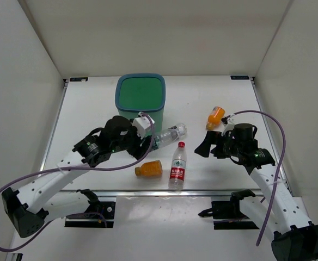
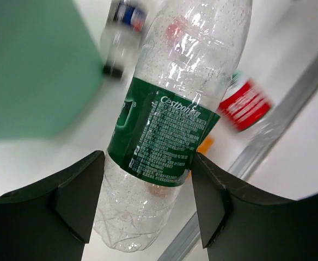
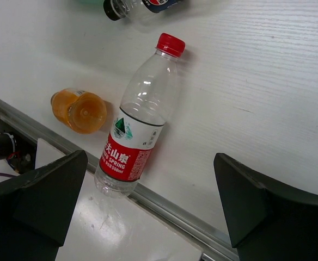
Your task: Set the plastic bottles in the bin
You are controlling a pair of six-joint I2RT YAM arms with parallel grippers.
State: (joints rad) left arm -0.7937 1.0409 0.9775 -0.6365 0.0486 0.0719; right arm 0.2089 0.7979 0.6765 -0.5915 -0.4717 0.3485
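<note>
Overhead, the teal bin (image 1: pixel 140 98) stands at 12 o'clock on the white table (image 1: pixel 88 114). The left gripper (image 1: pixel 146 141) sits just off the bin's 6 o'clock side; what it pinches is hidden under the wrist from this angle. A blue-label bottle (image 1: pixel 171 133) lies at that gripper's 2 o'clock, close to the bin's base. The near orange bottle (image 1: pixel 148 169) lies at the gripper's 6 o'clock. At its 3 o'clock lies a red-label bottle (image 1: pixel 177 166), red cap pointing to 12. The far orange bottle (image 1: pixel 215 116) lies at 12 o'clock from the right gripper (image 1: pixel 207 142), whose fingers are spread with nothing between them.

From the left wrist, both black fingers (image 2: pixel 77 190) press the sides of a clear green-label bottle (image 2: pixel 159 136), pinching it at the label. The bin's wall fills 10 o'clock.

From the right wrist, the wide-apart fingers (image 3: pixel 44 196) frame the red-label bottle on the table, with the near orange bottle at its 9 o'clock.
</note>
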